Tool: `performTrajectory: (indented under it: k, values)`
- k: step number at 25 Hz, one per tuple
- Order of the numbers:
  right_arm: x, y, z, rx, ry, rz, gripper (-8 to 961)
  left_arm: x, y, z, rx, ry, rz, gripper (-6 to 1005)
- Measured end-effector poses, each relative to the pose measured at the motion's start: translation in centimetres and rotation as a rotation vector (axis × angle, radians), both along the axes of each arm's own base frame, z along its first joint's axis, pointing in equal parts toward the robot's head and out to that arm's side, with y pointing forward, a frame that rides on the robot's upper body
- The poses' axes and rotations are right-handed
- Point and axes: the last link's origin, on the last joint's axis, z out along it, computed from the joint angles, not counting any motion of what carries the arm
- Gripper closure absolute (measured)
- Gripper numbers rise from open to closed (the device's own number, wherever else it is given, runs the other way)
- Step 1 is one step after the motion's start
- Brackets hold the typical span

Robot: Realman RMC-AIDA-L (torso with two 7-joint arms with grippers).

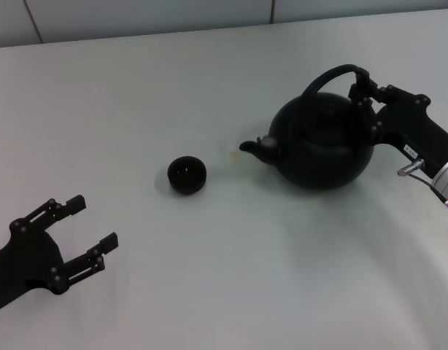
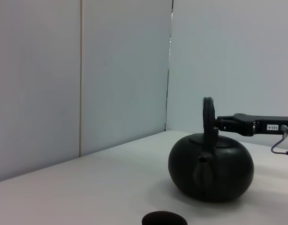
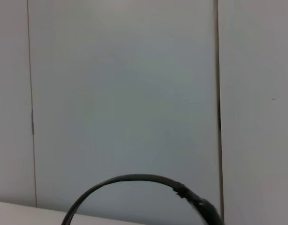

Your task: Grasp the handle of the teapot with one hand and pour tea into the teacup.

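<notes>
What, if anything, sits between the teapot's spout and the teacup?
Nothing visible: bare table separates the teapot spout from the teacup. The right gripper is at the handle; the left gripper is parked well clear.

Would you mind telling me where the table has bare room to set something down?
Bare table lies in front of the teacup, between the left gripper and the teapot, and behind both toward the wall. It is tight on the right, where the right gripper meets the handle.
</notes>
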Motion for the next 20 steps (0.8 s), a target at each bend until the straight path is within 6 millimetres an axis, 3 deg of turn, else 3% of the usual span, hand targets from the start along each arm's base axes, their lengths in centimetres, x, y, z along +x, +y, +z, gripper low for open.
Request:
performTrajectory:
  k: [3, 15, 20]
  values:
    - [0.1, 0.1, -0.1, -0.005, -0.001, -0.010, 792, 0.0, 0.0, 0.0, 0.002, -0.001, 0.001, 198]
    - [0.6, -0.7, 0.2, 0.011, 0.017, -0.025, 582, -0.1, -0.1, 0.0, 0.000, -0.003, 0.005, 198]
    - [1.5, -2.8, 0.5, 0.032, 0.038, -0.028, 347, -0.1, -0.1, 0.0, 0.001, -0.004, 0.005, 198]
